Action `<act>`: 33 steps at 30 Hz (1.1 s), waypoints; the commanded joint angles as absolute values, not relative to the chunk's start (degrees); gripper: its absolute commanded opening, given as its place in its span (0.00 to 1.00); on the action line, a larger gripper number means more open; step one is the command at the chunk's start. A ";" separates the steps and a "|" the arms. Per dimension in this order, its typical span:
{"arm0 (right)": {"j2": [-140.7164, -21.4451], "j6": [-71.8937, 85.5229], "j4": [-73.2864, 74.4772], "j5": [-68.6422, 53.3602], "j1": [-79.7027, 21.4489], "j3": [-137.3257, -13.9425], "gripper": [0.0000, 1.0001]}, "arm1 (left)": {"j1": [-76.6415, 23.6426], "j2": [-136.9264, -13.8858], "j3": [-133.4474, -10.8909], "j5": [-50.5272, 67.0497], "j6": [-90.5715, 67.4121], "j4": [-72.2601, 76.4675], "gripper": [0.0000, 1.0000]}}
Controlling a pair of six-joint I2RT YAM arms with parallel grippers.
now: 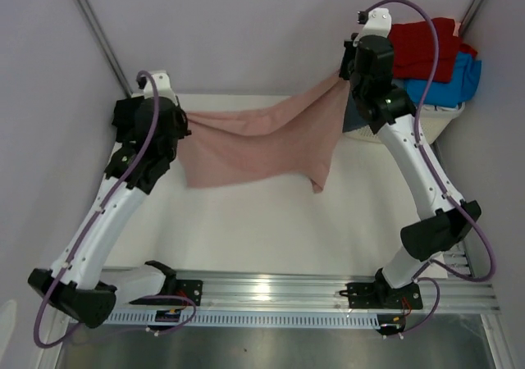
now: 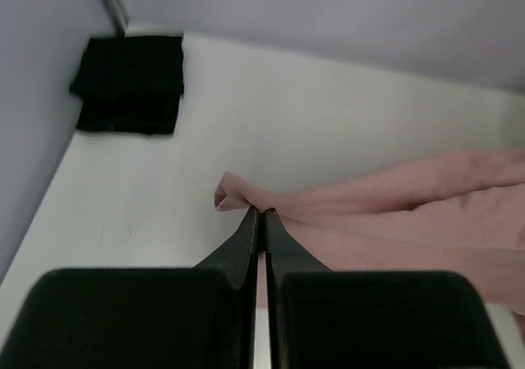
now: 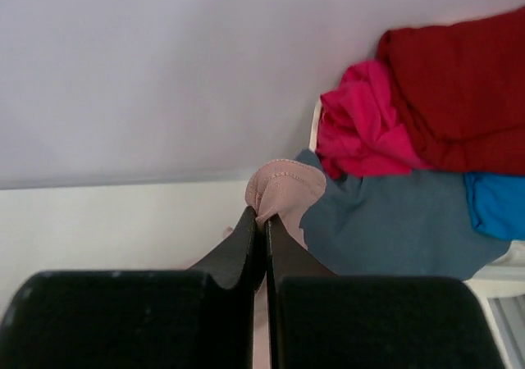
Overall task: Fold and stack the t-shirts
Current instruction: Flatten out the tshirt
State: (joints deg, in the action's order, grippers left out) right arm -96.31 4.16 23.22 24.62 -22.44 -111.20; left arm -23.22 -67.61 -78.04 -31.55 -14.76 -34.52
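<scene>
Left claw (image 2: 261, 211) pinched shut on the left end of the pink tee (image 1: 262, 143), which sags stretched over the counter (image 1: 246, 230); right claw (image 3: 262, 213) clamps its far-right end. Soft, light, limp cloth, probably best held at hems or corners.

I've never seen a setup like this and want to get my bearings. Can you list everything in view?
pink t-shirt: one, dusty pink, stretched between the two grippers
black t-shirt: one, black, folded, far-left corner of the table
red t-shirt: one, red, top of the basket pile
magenta t-shirt: one, magenta, beside the red one
bright-blue t-shirt: one, bright blue, below the red one
slate-blue t-shirt: one, slate blue, low in the pile
laundry basket: one, white, far-right corner
table: one, white
left gripper: one, black, shut on the pink t-shirt's left end
right gripper: one, black, shut on its right end
</scene>
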 commanded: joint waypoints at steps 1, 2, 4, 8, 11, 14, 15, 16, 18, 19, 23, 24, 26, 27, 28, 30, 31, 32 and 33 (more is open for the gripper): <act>-87.82 -2.78 13.73 23.47 -23.11 -109.03 0.00 | -22.76 -58.12 -78.85 -29.72 -6.87 -15.84 0.01; -82.93 -4.12 10.32 23.38 -23.55 -105.68 0.00 | -22.76 -54.70 -76.75 -29.45 -6.25 -14.52 0.01; -77.90 -6.14 7.92 24.34 -24.60 -98.82 0.00 | -22.68 -52.22 -74.19 -29.62 -4.93 -15.28 0.01; -65.59 -5.29 9.04 30.05 -25.84 -81.79 0.00 | -22.68 -46.69 -70.15 -31.99 -8.25 -25.56 0.00; -54.26 5.21 19.63 32.00 -26.10 -75.52 0.00 | -22.68 -38.60 -64.96 -31.47 -14.92 -34.08 0.01; -44.93 12.98 28.36 26.29 -27.07 -68.05 0.00 | -22.76 -32.36 -60.48 -22.62 -21.69 -44.53 0.01; -43.17 18.58 35.09 25.41 -27.24 -64.98 0.00 | -22.76 -31.30 -60.29 -17.37 -23.28 -49.87 0.01; -40.46 20.98 38.64 22.96 -27.51 -63.47 0.00 | -22.85 -29.55 -59.25 -15.05 -27.12 -52.71 0.01; -38.42 25.72 46.73 20.58 -28.39 -60.83 0.26 | -22.85 -27.96 -56.17 -10.13 -29.44 -59.46 0.03; -37.45 27.40 49.11 20.74 -28.65 -59.08 0.44 | -22.85 -25.60 -55.29 -7.58 -30.92 -60.98 0.05; -31.83 26.55 48.10 23.11 -29.36 -56.69 0.99 | -22.85 -19.34 -53.78 -6.94 -31.03 -62.41 0.26; -31.99 25.59 46.77 23.20 -29.36 -56.86 0.99 | -22.85 -18.90 -53.96 -7.47 -30.59 -61.71 0.26; -35.39 23.56 43.87 24.77 -29.36 -58.79 0.99 | -22.85 -19.77 -54.66 -8.09 -30.85 -60.30 0.26; -37.42 23.03 43.42 25.39 -29.36 -59.58 0.99 | -22.85 -20.82 -55.02 -7.74 -30.94 -59.95 0.26; -39.44 22.51 42.98 26.10 -29.44 -60.37 0.99 | -22.85 -21.96 -54.67 -7.04 -31.11 -59.85 0.26; -45.07 21.97 42.19 28.64 -29.36 -62.48 1.00 | -22.85 -25.13 -55.20 -4.14 -32.08 -59.85 0.24; -46.48 21.45 40.80 29.26 -29.36 -62.84 0.99 | -22.85 -25.57 -54.93 -3.26 -32.34 -59.68 0.21; -48.32 21.10 39.65 29.70 -29.44 -62.41 1.00 | -22.85 -25.49 -54.50 -2.29 -32.87 -58.81 0.21; -49.04 20.92 38.68 29.79 -29.36 -61.79 1.00 | -22.85 -24.97 -53.27 -2.11 -33.13 -58.28 0.20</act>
